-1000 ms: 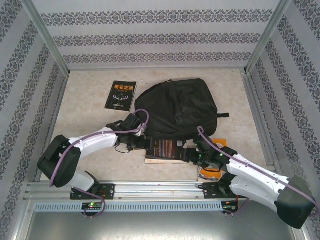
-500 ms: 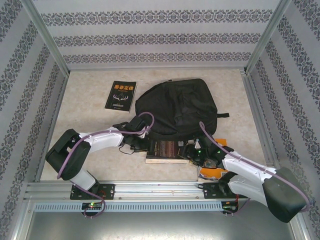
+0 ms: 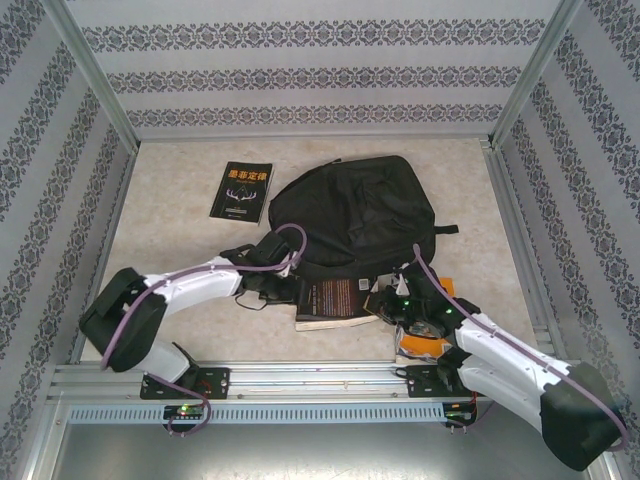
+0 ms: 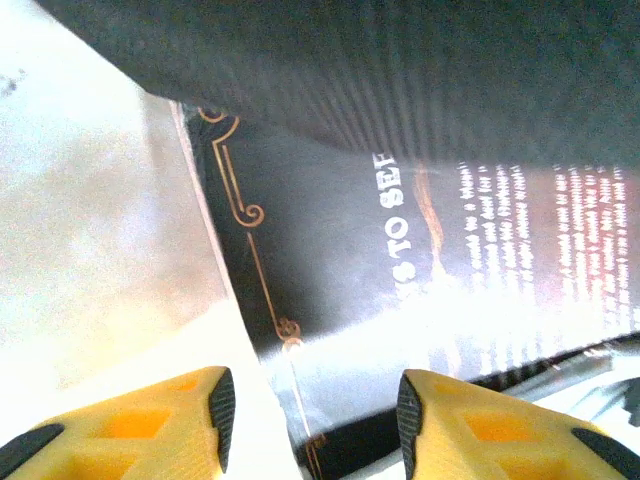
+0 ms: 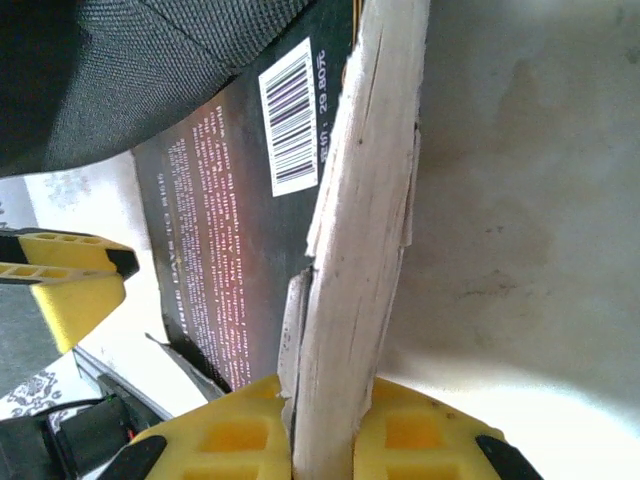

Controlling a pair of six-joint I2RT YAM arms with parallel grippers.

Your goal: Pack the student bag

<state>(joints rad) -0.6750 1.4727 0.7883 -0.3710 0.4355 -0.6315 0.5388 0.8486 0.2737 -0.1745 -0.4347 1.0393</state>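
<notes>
Pinching glossy black book [image 5: 215, 260], rough pages: right hand [image 5: 325, 425].

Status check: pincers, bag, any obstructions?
Right pincer shut on book page edge. Left pincer open at its other end. Student bag lying flat, can't tell if unzipped. Bag fabric overlaps book's far edge.

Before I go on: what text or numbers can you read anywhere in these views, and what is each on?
"TO SE", letters cut off by the student bag: near book, black cover, left wrist view.
"29.80" beside the barcode: same cover, right wrist view.
Paragraphs on that cover: too blurred to read.
Orange title on the far book: Chinese characters, too small to read.
</notes>
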